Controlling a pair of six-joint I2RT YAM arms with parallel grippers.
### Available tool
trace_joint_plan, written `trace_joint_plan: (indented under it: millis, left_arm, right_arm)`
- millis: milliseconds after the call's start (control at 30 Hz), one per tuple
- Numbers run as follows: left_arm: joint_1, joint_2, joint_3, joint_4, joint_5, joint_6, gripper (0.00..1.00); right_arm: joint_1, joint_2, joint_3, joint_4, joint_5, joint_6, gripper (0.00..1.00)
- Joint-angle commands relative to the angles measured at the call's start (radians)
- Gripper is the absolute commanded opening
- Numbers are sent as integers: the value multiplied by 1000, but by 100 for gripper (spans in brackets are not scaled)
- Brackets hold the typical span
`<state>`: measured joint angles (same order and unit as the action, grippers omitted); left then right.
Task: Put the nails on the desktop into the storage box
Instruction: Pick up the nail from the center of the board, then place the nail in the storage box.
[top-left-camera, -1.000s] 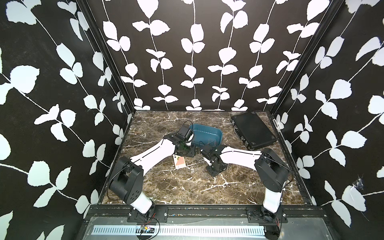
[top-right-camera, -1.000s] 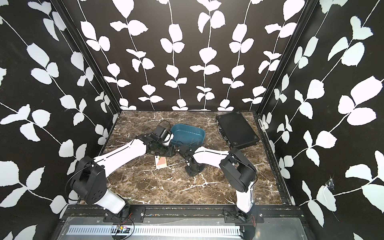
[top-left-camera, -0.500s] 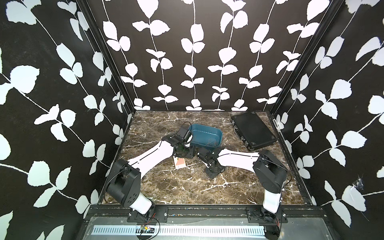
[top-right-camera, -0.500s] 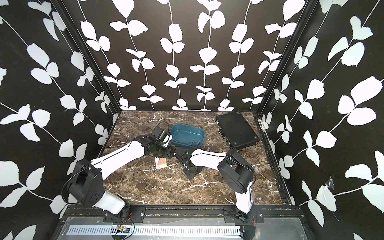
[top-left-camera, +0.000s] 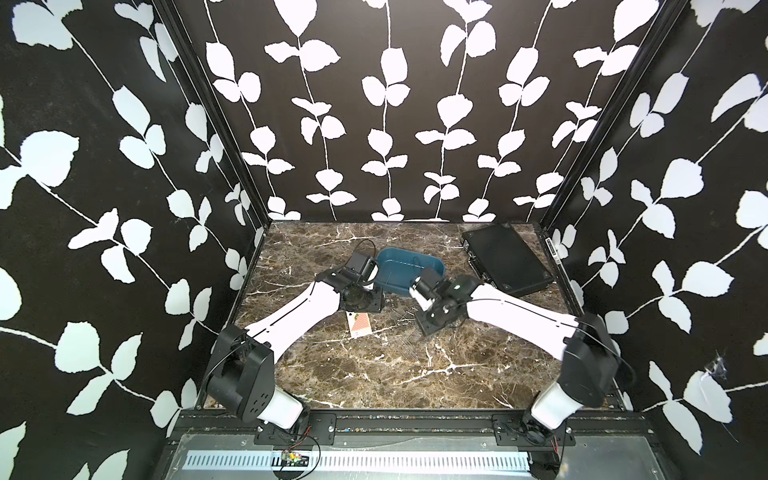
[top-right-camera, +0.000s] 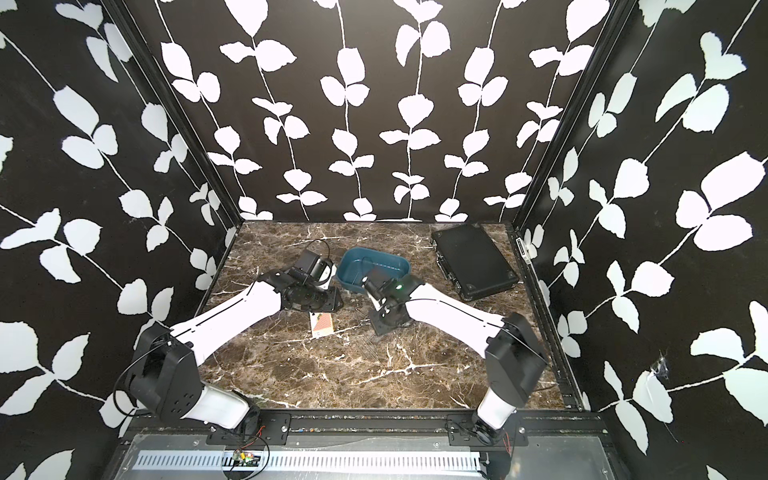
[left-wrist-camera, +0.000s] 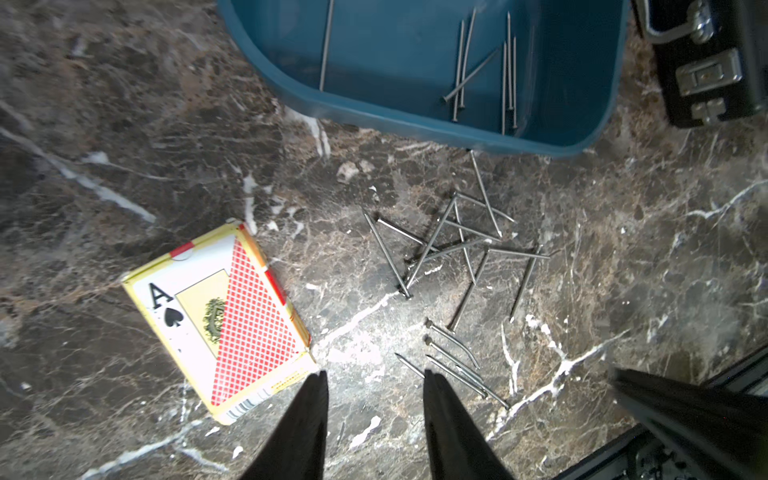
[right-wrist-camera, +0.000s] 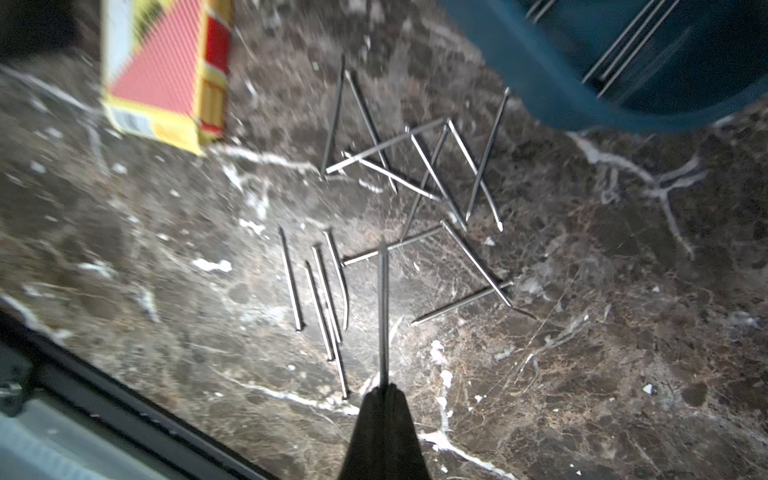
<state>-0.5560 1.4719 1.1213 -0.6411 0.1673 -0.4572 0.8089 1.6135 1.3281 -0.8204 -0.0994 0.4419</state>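
Several thin silvery nails (left-wrist-camera: 449, 249) lie scattered on the brown marble desktop (top-left-camera: 374, 374), just in front of the teal storage box (top-left-camera: 409, 272); the right wrist view shows the same nails (right-wrist-camera: 415, 174). More nails lie inside the storage box (left-wrist-camera: 415, 62). My right gripper (right-wrist-camera: 384, 388) is shut on one nail (right-wrist-camera: 384, 311), which juts straight out past the tips over the loose ones. My left gripper (left-wrist-camera: 374, 376) is open above bare desktop, with nothing between its fingers and a few nails just beside one fingertip.
A playing-card box (left-wrist-camera: 220, 316) lies on the desktop left of the nails, close to my left gripper. A flat black case (top-left-camera: 507, 257) sits at the back right, beside the storage box (top-right-camera: 374, 270). Patterned walls close in three sides.
My right gripper's jaws have closed onto a nail, and that wrist has risen, lifting it off the pile. The left arm has barely moved.
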Motion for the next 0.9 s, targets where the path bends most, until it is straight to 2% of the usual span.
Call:
trace_joint_plan:
  millis: [0,167,300,400,600,867]
  left_arm:
    - [24,-45,-13,-9,3,-16,40]
    - [43,-62,-21,-21,23,-19,40]
    - [48,-89,-23,-52,19,-7,40]
    - [55,-112,-30,-77,13,8,41]
    - [76,-146,-60,-98,25,23,43]
    - [97,-138,-86,-91,48,38,43]
  right_arm:
    - [-102,-50,35,67,-139,169,0]
    - [-205,14,107,159,-155,419,0]
    - [-209,162,241,180,-156,491,0]
    - [-210,274,323,165,-126,505,0]
    - [-246,425,391,206,-114,520,0]
    - [-260,601,578,70,-118,412,0]
